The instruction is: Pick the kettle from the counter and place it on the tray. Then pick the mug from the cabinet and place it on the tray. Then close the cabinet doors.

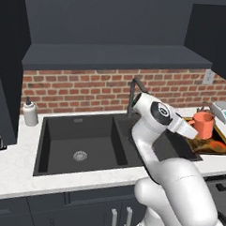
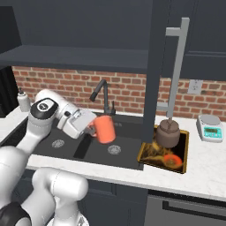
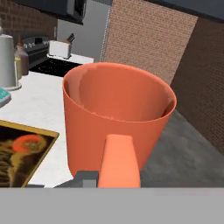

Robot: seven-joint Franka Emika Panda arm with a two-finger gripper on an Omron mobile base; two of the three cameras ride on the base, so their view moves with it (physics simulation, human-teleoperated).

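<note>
1. The gripper (image 2: pixel 92 128) is clamped on the mug (image 2: pixel 104 128) by its handle, and the mug hangs upright in the air over the sink (image 1: pixel 80 143), short of the tray (image 2: pixel 184 150).
2. The kettle (image 2: pixel 168 133) already sits on the tray's back half, so the step in hand is, by my reading, carrying the mug across and setting it down.
3. To do it well: keep the mug level, steer for the tray's bare front part (the patterned patch nearest the counter (image 2: pixel 207 167) edge looks free), and come down clear of the kettle's arched handle.
4. Lower until the base rests inside the raised rim, not on it, before letting go; a mug perched on the rim would likely tip.
5. The open door (image 2: pixel 154 62) and its bar handle (image 2: pixel 177 66) stand near the tray in the right base view, so the arm's path should stay low and in front of them.
6. That view shows the kettle and the gap between mug and tray; the left base view has the mug overlapping the tray (image 1: pixel 215 143), which misleads.
7. The hand view gives the mug's open mouth, the handle close up and a tray corner (image 3: pixel 26 151), but not the fingers' grip itself.
</note>
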